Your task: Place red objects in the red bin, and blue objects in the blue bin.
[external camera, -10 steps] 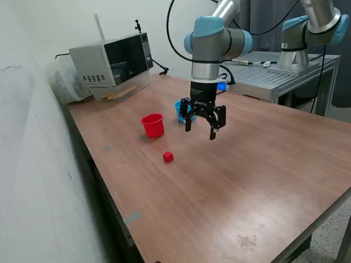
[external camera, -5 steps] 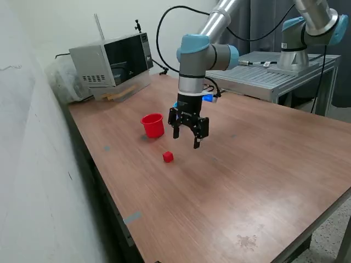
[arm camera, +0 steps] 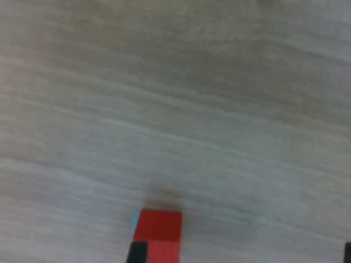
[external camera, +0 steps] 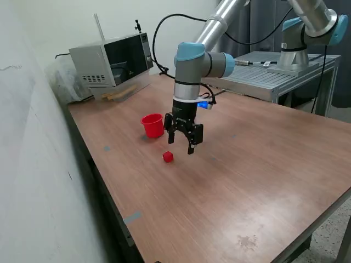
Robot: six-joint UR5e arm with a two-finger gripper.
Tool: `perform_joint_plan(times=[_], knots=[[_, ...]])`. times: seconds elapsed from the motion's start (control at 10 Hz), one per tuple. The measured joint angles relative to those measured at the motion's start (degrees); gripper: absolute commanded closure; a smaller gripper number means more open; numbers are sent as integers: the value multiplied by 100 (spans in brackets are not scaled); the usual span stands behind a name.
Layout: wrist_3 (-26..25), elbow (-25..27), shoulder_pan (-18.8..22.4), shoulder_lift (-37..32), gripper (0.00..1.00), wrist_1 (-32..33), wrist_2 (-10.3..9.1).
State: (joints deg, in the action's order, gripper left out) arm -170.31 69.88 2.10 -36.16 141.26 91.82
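Observation:
One small red cube [external camera: 168, 157] lies on the wooden table, in front of the red cup [external camera: 153, 125]. My gripper [external camera: 181, 147] hangs open just above the table, a little toward the exterior view's right of the cube, with nothing between its fingers. The wrist view shows the red cube [arm camera: 159, 234] on blurred wood grain at the picture's edge. The arm hides the light blue cup. No dark blue cube shows.
A microwave [external camera: 112, 59] stands at the table's far corner on the exterior view's left. A second robot arm [external camera: 307, 33] on a metal stand is at the back on the exterior view's right. The table's edge runs along the wall side.
My arm has moved toward the exterior view's left and lower, from beside the blue cup to close by the red cube. The gripper stays open. The cube and red cup have not moved.

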Motion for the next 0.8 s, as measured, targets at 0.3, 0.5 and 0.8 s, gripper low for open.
perform_joint_plan(times=[0.3,0.5,0.8], knots=[[-1,-222,-59,220,0,91,-12],[-2,-344,-160,355,0,173,-11],[-2,-440,-318,491,0,262,-14]])
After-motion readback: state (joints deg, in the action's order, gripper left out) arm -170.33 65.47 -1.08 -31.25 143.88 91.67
